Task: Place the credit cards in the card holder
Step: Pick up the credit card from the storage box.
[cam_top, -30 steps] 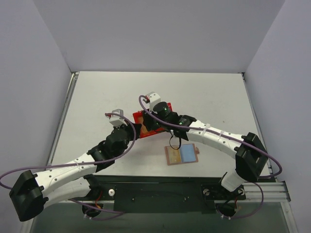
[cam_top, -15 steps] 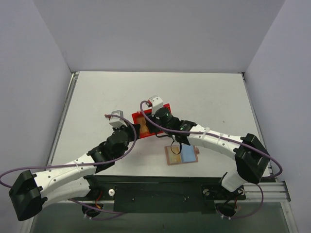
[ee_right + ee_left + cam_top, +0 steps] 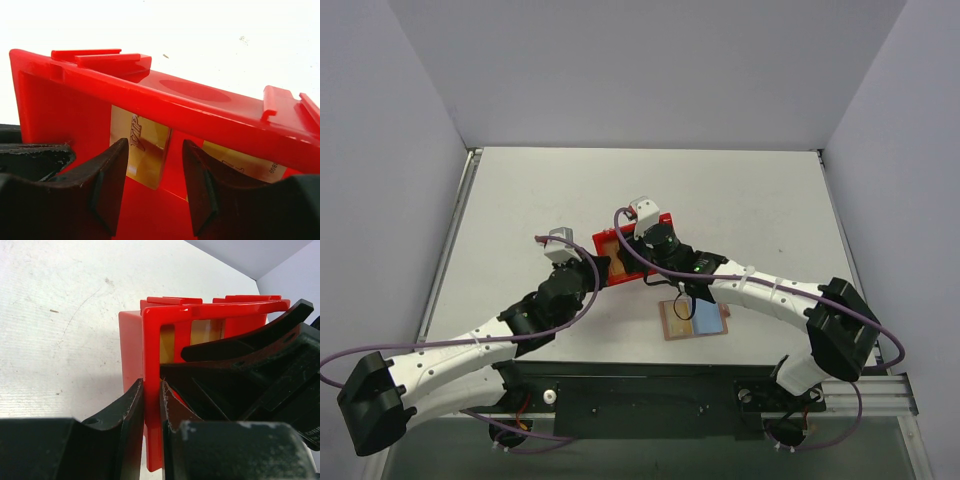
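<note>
An open-topped red bin stands mid-table with gold credit cards upright inside. My left gripper is shut on the bin's left wall, one finger on each side of it. My right gripper reaches into the bin with its jaws open. In the right wrist view, one gold card leans on the bin's wall between the open fingers, untouched. A second card sits further right. The card holder lies open, tan and light blue, near the front.
The two arms meet close together at the bin. My right gripper's black fingers fill the bin's inside in the left wrist view. White walls close off the table's sides and back.
My right gripper has shifted slightly right and lower into the bin, its jaws a touch wider. The left gripper has kept its hold on the bin wall.
</note>
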Robot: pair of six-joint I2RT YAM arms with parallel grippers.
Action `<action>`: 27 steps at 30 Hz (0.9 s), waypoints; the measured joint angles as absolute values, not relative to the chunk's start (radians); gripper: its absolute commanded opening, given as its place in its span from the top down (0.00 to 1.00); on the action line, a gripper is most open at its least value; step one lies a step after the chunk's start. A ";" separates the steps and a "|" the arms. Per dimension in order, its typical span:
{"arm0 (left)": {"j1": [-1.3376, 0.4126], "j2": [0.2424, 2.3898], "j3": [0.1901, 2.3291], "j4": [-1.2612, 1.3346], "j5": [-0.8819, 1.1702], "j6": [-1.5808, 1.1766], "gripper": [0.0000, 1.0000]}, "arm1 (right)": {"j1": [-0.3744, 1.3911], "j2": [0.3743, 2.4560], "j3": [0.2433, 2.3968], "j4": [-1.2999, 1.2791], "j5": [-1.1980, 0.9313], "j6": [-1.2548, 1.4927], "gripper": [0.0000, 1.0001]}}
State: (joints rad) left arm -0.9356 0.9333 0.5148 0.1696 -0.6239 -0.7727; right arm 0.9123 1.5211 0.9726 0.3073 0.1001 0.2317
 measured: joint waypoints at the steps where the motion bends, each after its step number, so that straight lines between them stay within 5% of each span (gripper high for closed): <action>1: -0.936 0.933 0.515 0.171 -0.621 -0.774 1.00 | 0.912 1.521 0.973 0.310 0.097 0.234 0.57; 27: -0.934 0.930 0.523 0.175 -0.621 -0.776 1.00 | 0.892 1.536 0.979 0.318 -0.023 0.310 0.56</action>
